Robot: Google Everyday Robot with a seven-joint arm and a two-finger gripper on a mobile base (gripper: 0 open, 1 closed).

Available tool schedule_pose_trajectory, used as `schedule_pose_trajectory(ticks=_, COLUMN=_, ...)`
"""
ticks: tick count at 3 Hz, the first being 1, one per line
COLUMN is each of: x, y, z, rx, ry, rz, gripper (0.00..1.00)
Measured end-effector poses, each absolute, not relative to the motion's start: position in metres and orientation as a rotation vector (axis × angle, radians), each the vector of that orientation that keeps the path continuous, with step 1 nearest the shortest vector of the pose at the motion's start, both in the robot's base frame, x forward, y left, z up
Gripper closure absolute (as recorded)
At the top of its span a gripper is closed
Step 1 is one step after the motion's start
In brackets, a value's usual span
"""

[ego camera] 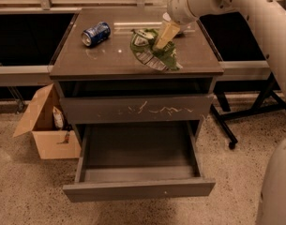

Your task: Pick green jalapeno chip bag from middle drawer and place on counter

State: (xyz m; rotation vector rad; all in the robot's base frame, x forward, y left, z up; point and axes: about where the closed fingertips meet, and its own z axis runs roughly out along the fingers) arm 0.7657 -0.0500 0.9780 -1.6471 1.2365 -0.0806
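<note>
Lying on the glossy counter (109, 60): blue soda can (95, 33) on its side, back left; green jalapeno chip bag (149, 56) right of centre, beneath the gripper (165, 35).

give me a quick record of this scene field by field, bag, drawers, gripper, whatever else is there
chip bag: green, lying on the counter, right of centre
gripper: over the chip bag, against its top side
middle drawer: pulled open, no bag inside
soda can: blue, on its side, left part of the counter
upper drawer: shut, scratched front
cardboard box: open, on the floor left of the middle drawer
</note>
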Motion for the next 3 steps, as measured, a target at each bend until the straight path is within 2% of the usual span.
schedule_pose_trajectory(ticks=3, x=0.775, y=-0.1, z=0.99, rx=-1.579, ry=1.255, rz=-0.117, gripper=0.0)
